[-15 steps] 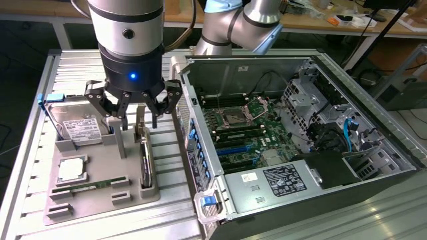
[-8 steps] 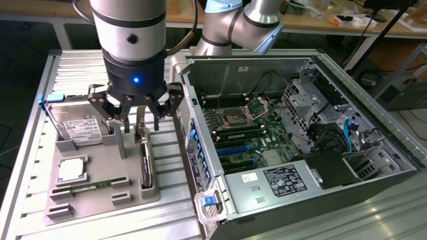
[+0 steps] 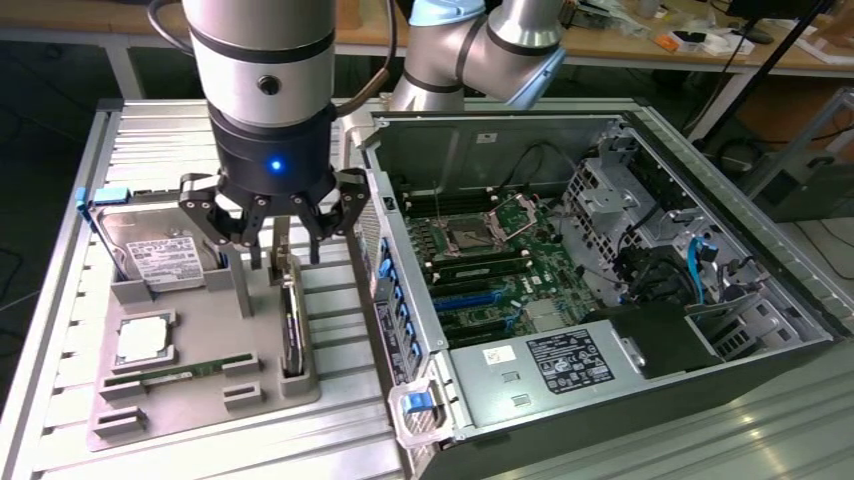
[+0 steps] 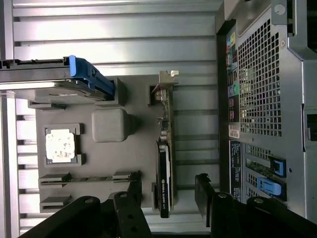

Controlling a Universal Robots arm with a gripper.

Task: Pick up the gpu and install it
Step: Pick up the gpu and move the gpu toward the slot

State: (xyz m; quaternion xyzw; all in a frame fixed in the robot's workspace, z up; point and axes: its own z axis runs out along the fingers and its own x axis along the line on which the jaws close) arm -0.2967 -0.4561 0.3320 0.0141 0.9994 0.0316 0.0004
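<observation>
Gripper: The arm's black gripper (image 4: 166,208) (image 3: 276,255) hangs with its fingers spread wide, released and holding nothing. One finger is on each side of the card's top edge, and a gap shows on both sides.
Gpu: The gpu (image 4: 165,168) (image 3: 290,320) stands on its long edge in a slot of the grey parts tray (image 3: 200,330) (image 4: 109,163). It is on the side of the tray nearest the computer case, with its black cooler block towards the gripper and its silver bracket at the other end. It has not been lifted.
Tray neighbours: A processor chip (image 3: 143,340) (image 4: 60,145) lies flat in a square pocket of the tray. A narrow green memory stick (image 3: 180,375) (image 4: 89,178) lies in a slot beside it. A hard drive (image 3: 160,255) (image 4: 34,79) with a white label leans upright at the tray's far end and carries a blue tab.
Computer case: The open tower (image 3: 747,200) (image 4: 257,74) lies on its side just beside the tray, at the exterior view's right. Inside it are the motherboard (image 3: 494,270) and a labelled power supply (image 3: 561,360).
Surface: The tray and the tower both rest on a ribbed aluminium table (image 3: 54,300) (image 4: 114,34).
</observation>
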